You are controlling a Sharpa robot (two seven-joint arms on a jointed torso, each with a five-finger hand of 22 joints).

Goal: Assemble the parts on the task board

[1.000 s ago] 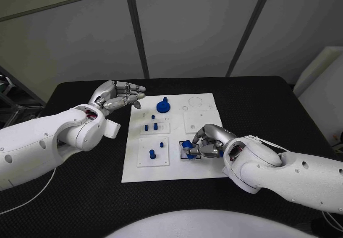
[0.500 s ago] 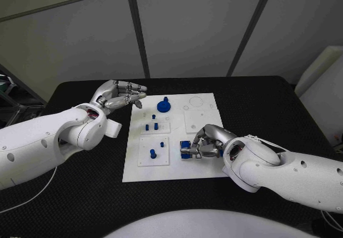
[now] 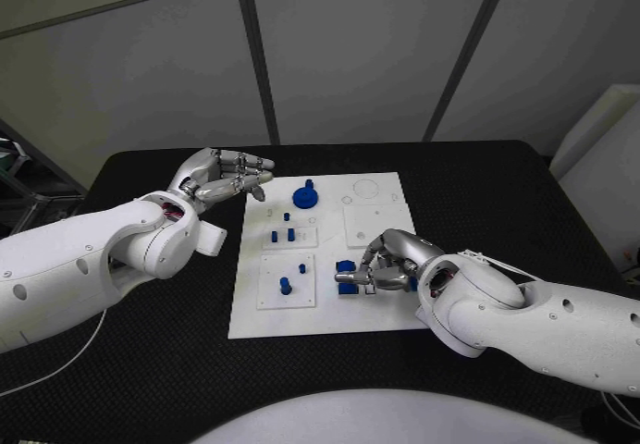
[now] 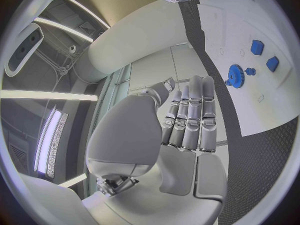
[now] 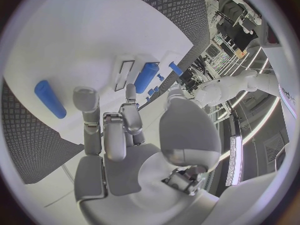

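Observation:
The white task board (image 3: 376, 313) lies in the middle of the black table. At its far end lies a blue gear (image 3: 305, 197), and small blue pegs (image 3: 280, 236) stand in the left-hand plates. My right hand (image 3: 388, 263) rests low over the board's near right part, fingers curled down toward one blue block (image 3: 347, 277) at its fingertips. The right wrist view shows its fingers (image 5: 129, 105) spread with nothing between them, a blue block (image 5: 147, 76) just beyond them and a blue cylinder (image 5: 50, 99) lying loose on the board. My left hand (image 3: 220, 176) hovers empty off the board's far left corner.
Black table (image 3: 160, 370) surrounds the board on all sides. A white cover (image 3: 207, 242) sits on my left wrist, left of the board. The left wrist view shows the gear (image 4: 235, 76) and two blue pieces (image 4: 257, 47) on the board (image 4: 269, 102).
The blue block at my right hand's fingertips has shifted slightly to the left on the board, and the fingers have eased off it. My left hand has stayed still.

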